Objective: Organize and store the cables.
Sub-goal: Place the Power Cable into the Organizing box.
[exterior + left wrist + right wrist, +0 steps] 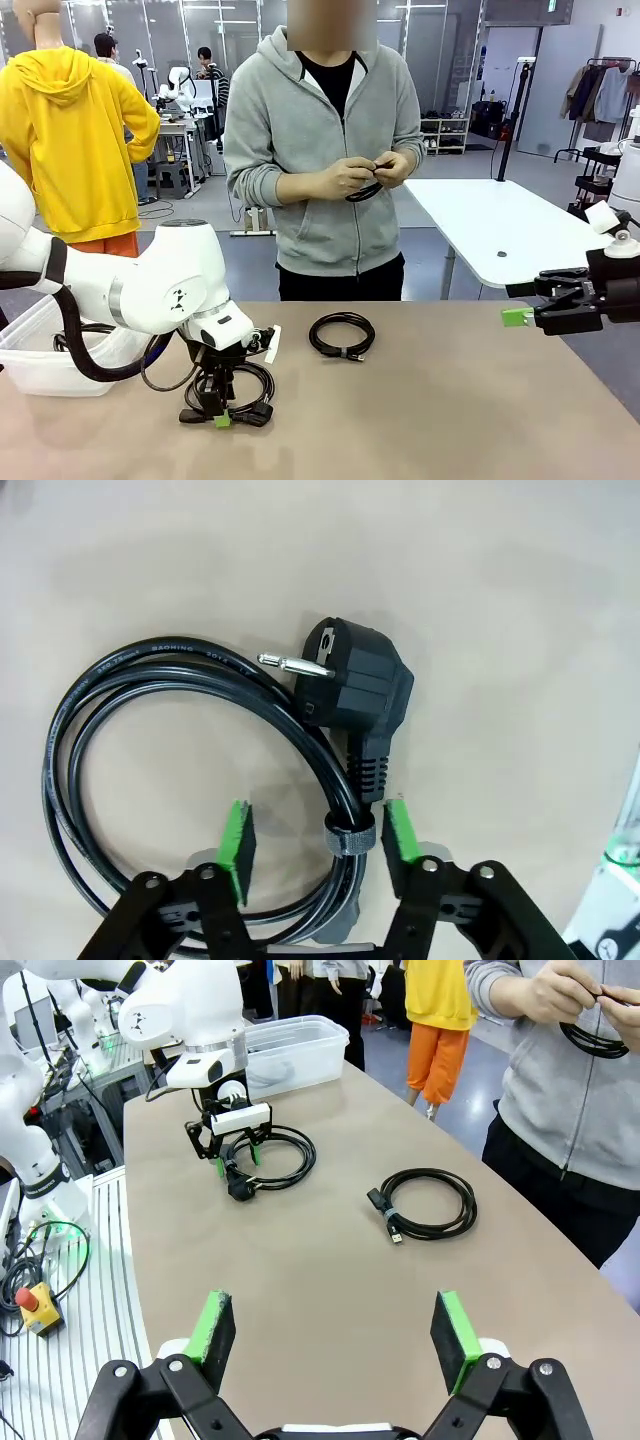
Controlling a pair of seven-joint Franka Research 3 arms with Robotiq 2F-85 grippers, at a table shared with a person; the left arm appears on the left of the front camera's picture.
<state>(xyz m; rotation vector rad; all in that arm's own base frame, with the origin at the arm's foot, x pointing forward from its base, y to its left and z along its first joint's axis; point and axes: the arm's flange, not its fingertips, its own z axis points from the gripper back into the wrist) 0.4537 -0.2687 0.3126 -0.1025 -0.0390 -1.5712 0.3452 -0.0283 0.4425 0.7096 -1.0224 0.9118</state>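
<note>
the tan table fills the near side of the room. towards its left end a coiled power cable lies flat. the left gripper stands down over it, fingers apart on either side of the strapped bundle just below the plug, not pinching it. a second coil lies mid-table. the right gripper hangs wide open above the right end. a clear bin sits at the far left. across the table a person's hands hold a third cable, with a white table behind on the grey floor.
</note>
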